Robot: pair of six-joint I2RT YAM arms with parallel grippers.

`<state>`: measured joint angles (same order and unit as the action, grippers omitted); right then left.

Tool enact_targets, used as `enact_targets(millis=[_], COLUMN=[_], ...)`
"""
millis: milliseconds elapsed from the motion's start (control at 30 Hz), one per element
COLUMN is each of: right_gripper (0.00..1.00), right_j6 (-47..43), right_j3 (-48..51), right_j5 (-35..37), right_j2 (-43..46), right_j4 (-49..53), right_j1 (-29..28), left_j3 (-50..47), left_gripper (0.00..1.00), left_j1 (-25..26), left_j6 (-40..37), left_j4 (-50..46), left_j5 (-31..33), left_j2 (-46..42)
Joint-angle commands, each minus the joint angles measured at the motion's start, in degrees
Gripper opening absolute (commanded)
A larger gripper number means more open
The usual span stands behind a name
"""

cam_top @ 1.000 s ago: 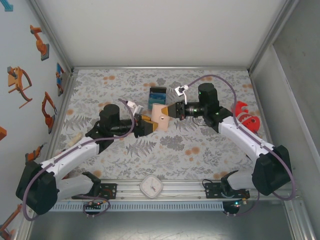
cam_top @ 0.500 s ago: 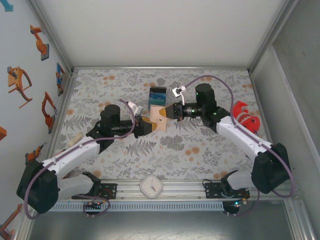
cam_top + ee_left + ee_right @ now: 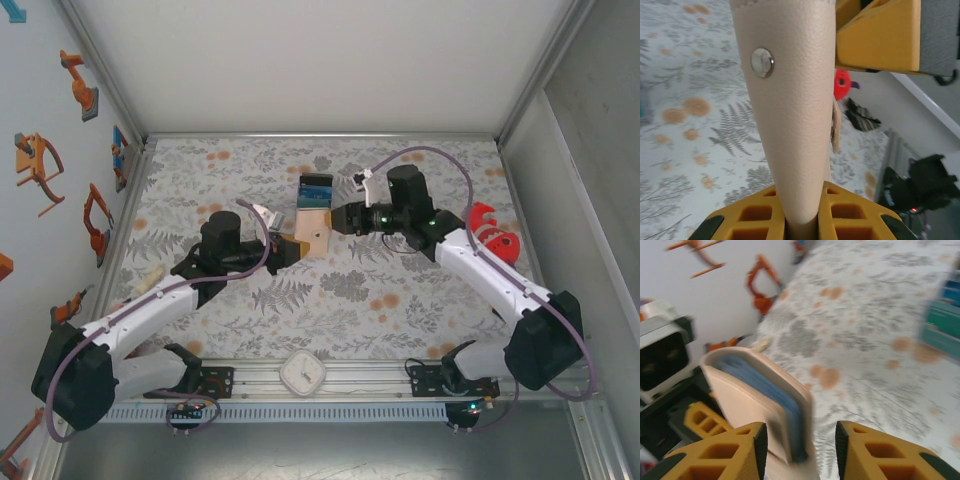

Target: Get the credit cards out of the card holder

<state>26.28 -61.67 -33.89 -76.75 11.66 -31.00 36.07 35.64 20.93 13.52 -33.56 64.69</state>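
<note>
left fingers are closing onto the card holder while right fingers are spreading off it, so the grip is passing from right to left compared with a second ago. the left fingers are now clamping the holder's near end and holding it up over mid bench, just beside the teal-and-black block. right fingers are straddling it loosely, one side gapped. credit cards are sitting inside the fold with blue edges showing, none out yet. probably left is bracing so right can regrasp the cards.

Both arms reach inward; left tool pinches the card holder, right tool seemingly parted, though blurred.
</note>
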Motion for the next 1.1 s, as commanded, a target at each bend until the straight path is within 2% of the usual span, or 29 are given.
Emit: enact_targets(millis=[0,167,333,733,1067], right_gripper=[0.41,0.41,0.43,0.47,0.46], right_j6=[1.8,3.4,4.2,3.1,2.8], right_j3=[-2.2,-4.2,-8.0,-17.4,-19.7], right_j5=[14.9,23.8,28.5,27.8,29.7], right_j2=[1.8,1.1,-1.8,-11.2,-15.9], right_j4=[8.1,10.9,12.1,12.5,14.7], right_j1=[-1.4,-7.1,-11.7,-16.3,-16.9], left_j3=[1.1,1.3,1.9,2.1,2.1], left_gripper=[0.00,0.00,0.00,0.00,0.00], left_j1=[0.2,0.3,0.4,0.5,0.6], left_j6=[-0.8,1.0,1.6,2.8,3.6], left_j4=[-0.9,0.3,0.3,2.1,3.4], left_j5=[8.9,14.7,14.9,14.2,13.2], left_j2=[-1.3,-0.5,0.7,1.5,1.6])
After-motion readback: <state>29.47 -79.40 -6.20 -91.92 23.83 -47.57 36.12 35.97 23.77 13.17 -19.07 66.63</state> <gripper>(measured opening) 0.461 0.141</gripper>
